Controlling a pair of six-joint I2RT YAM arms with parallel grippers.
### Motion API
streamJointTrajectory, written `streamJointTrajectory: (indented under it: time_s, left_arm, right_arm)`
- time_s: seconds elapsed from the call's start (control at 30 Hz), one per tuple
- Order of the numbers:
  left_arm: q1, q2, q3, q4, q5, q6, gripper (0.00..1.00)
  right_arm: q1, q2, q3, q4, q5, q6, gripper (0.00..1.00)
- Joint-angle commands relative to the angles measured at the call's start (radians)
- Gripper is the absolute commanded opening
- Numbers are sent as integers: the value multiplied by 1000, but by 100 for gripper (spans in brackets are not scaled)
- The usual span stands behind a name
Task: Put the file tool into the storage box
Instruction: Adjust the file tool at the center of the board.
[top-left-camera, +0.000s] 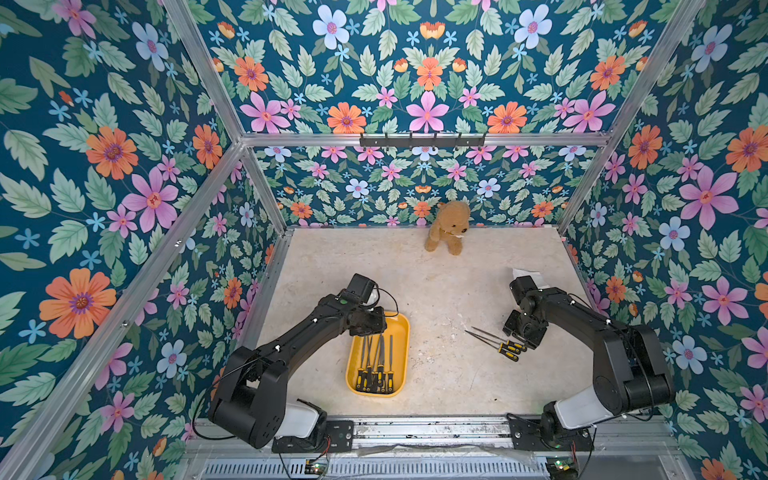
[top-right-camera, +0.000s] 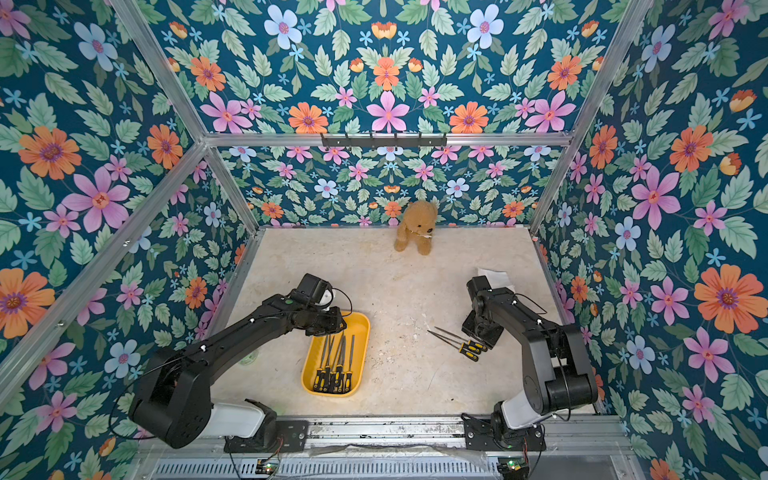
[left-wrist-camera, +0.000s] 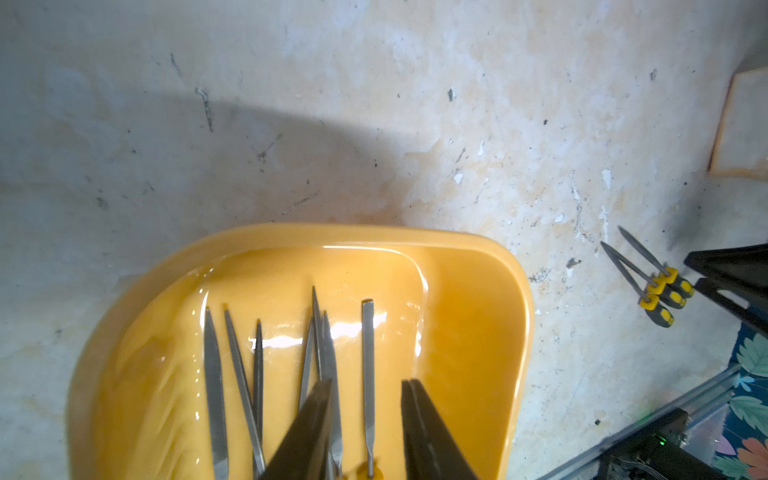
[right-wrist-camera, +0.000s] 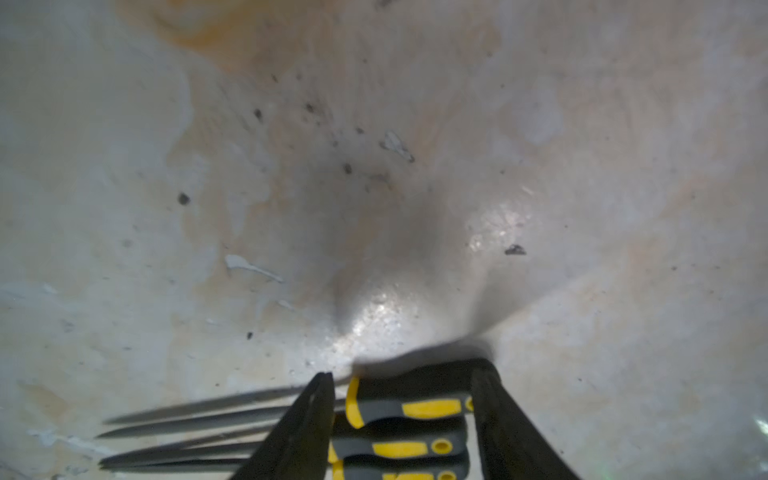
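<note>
Files (top-left-camera: 376, 365) with grey blades and black and yellow handles are piled in the storage box (top-left-camera: 398, 332). The box is a flat yellow tray set on the pale table (top-left-camera: 436, 291), near the front on the left side. The blades are pointed away from the robot, and the handles are kept at the near end. The left gripper (left-wrist-camera: 366, 384) is held just over the far half of the box. Its two black fingers (left-wrist-camera: 307, 428) are parted a little, so a gap is seen between them. One flat file (left-wrist-camera: 368, 365) is seen in that gap, lying down in the box with the others. Nothing is gripped by this gripper.

Three more files (top-left-camera: 500, 344) are laid on the table, well apart from the box, on the right side. They are placed side by side and touching. The right gripper (right-wrist-camera: 403, 374) is held low over their handles (right-wrist-camera: 409, 409). Its jaws are spread apart, with one on each side of the handles. The three files are lying flat on the table and are not lifted. Whether the handles are touched by the jaws cannot be told.

A brown teddy bear (top-left-camera: 449, 226) is sat at the back edge of the table, against the flowered wall (top-left-camera: 374, 183). A white sheet (top-left-camera: 527, 274) is partly hidden behind the right arm (top-left-camera: 582, 320).
</note>
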Motion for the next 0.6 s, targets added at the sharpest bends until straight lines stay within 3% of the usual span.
streamJointTrajectory:
  time_s: [0.0,0.17,0.33,0.57]
  left_arm:
    - [-1,-3,9,-19,-9,-8,34]
    - [-1,1,9,-11,-6,-12,34]
    - [-1,-1,4,-7,-3,-12,34]
    - [-1,-2,-14,3,5,-12,34]
  right_arm:
    - [31,-39,-41,44,-42,36,58]
    - [100,-101,-89,42,-50,104,58]
    - [100,-175,-127,16,-43,111,58]
    - [102,-156,-142,6,-34,92,53]
